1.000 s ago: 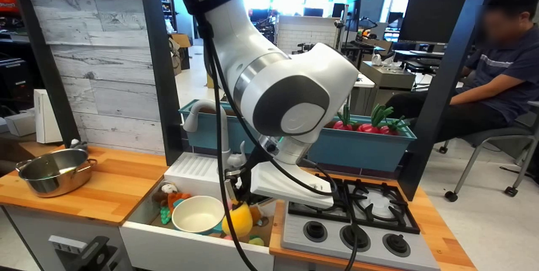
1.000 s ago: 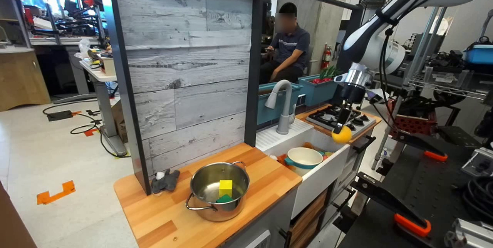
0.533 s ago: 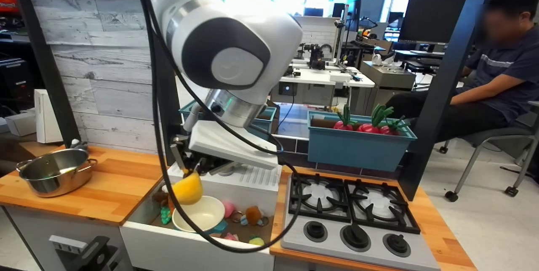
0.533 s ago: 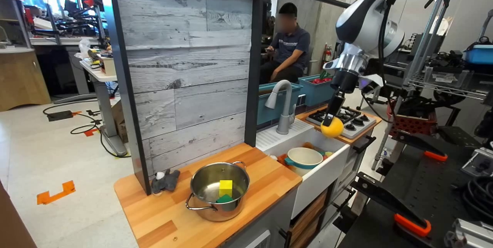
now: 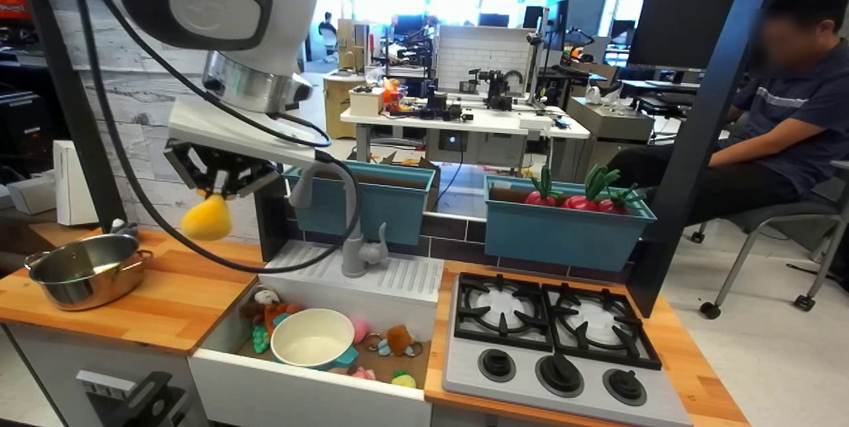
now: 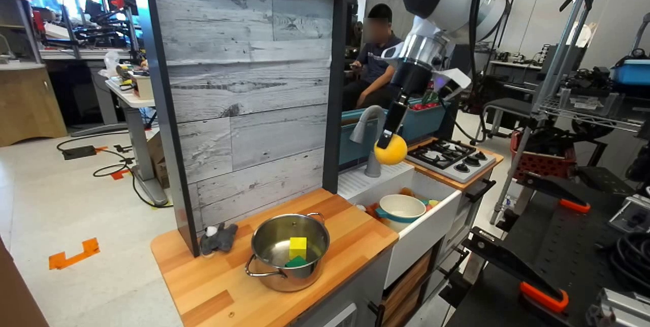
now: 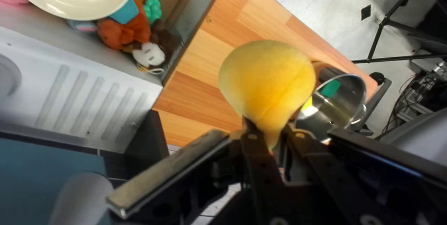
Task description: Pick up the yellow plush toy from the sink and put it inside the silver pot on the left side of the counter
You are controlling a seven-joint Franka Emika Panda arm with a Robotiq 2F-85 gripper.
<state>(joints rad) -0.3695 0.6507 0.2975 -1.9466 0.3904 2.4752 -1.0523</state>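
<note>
Towards the silver pot [image 5: 89,292] the yellow plush toy [image 5: 207,219] has moved, clamped in the gripper [image 7: 270,133]; it hangs higher, not yet over the pot, so carrying seems well advanced.

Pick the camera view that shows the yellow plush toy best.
The wrist view: there the yellow plush toy is largest, its tapered end visible in the hand. Both exterior views show it smaller, hanging from the hand, apart from the silver pot.
</note>
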